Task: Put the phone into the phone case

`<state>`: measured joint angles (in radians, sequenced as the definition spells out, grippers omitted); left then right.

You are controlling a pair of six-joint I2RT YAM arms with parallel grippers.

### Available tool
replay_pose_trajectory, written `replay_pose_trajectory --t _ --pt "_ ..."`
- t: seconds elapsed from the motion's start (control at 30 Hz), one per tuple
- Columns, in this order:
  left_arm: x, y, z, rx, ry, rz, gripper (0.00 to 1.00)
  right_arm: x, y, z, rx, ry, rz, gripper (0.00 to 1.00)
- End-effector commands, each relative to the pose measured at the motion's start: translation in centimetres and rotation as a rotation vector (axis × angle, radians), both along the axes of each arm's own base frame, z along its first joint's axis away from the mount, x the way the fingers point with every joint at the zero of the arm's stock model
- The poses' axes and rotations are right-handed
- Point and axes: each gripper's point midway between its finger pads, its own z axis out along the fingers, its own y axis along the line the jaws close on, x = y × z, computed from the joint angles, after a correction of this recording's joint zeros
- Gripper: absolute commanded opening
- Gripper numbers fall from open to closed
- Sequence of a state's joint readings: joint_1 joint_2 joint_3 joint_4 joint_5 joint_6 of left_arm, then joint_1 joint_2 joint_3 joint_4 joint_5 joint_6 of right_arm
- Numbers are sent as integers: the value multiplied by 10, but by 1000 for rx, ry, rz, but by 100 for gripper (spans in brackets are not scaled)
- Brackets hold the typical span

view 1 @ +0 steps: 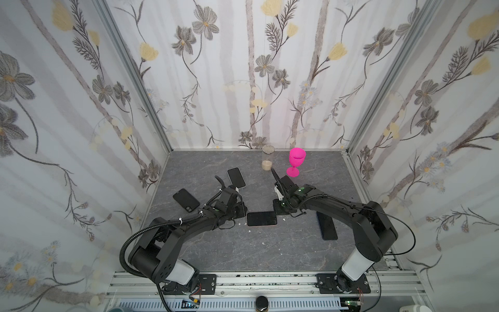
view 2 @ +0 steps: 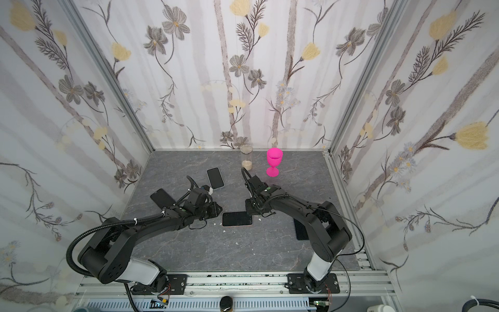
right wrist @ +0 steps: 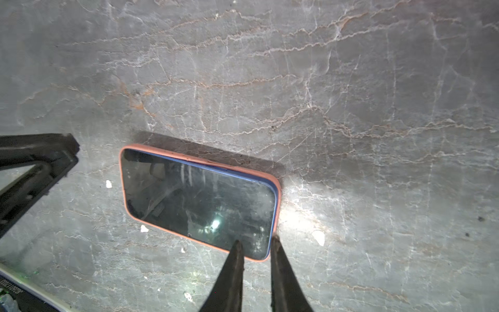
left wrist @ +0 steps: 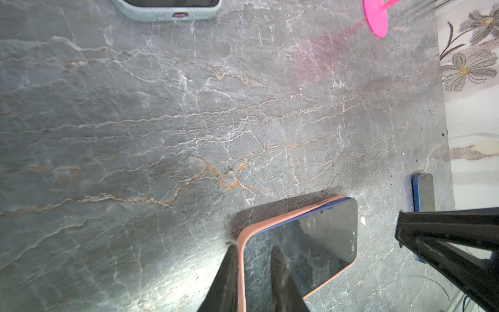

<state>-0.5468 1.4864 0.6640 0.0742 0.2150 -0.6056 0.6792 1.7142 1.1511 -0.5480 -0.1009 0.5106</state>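
Three papered walls (view 1: 270,81), pale with grey and yellow flowers, close you in at 9, 12 and 3 o'clock, and an aluminium rail (view 1: 270,282) runs along 6 o'clock. Between them lies the grey, veined stone tabletop (view 1: 243,251). Your phone (right wrist: 197,200) lies screen up at the table's centre, inside the salmon phone case (left wrist: 297,212), though its blue edge shows above the rim along one long side. At 3 o'clock a dark phone (view 1: 326,225) lies flat; at 9 o'clock a black slab (view 1: 185,200), phone or case you cannot tell; at 11 o'clock a pale-cased phone (view 1: 236,177). A pink goblet (view 1: 296,162) stands at 1 o'clock, a clear jar (view 1: 267,157) at 12. Your left gripper (left wrist: 253,247) straddles the case's 9 o'clock end, fingers slightly apart, one outside the rim, one over the glass. Your right gripper (right wrist: 256,240) stands likewise narrowly spread at the 3 o'clock end, clamping nothing. White crumbs (right wrist: 318,237) dot the stone beside the case.
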Motion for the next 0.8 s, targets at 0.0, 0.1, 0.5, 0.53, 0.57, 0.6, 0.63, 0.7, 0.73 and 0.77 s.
replay_pose_trajectory --t 0.0,0.1,0.5,0.53,0.57,0.6,0.63,0.7,0.73,0.77 --pt "-2 -3 -5 -5 29 -18 21 2 -1 -8 -27 19 20 18" --pt "-3 -4 -10 -4 47 -24 19 3 -1 -16 -43 39 26 15" --pt "-8 -7 -19 -13 74 -41 15 4 0 -34 -66 79 35 11" --pt "-8 -7 -20 -13 75 -41 15 4 1 -34 -66 82 35 11" --pt "-8 -8 -19 -15 73 -41 15 4 0 -35 -68 85 33 11" --pt "-8 -8 -19 -16 70 -42 14 4 0 -35 -70 87 33 11" --pt "-8 -7 -20 -15 72 -42 14 4 -1 -36 -72 88 31 11" --pt "-9 -7 -22 -14 77 -42 14 3 -2 -38 -78 98 31 13" --pt "-10 -7 -23 -10 80 -42 13 2 -3 -40 -83 101 31 13" --pt "-10 -7 -24 -11 80 -43 13 2 -3 -41 -86 103 31 13"
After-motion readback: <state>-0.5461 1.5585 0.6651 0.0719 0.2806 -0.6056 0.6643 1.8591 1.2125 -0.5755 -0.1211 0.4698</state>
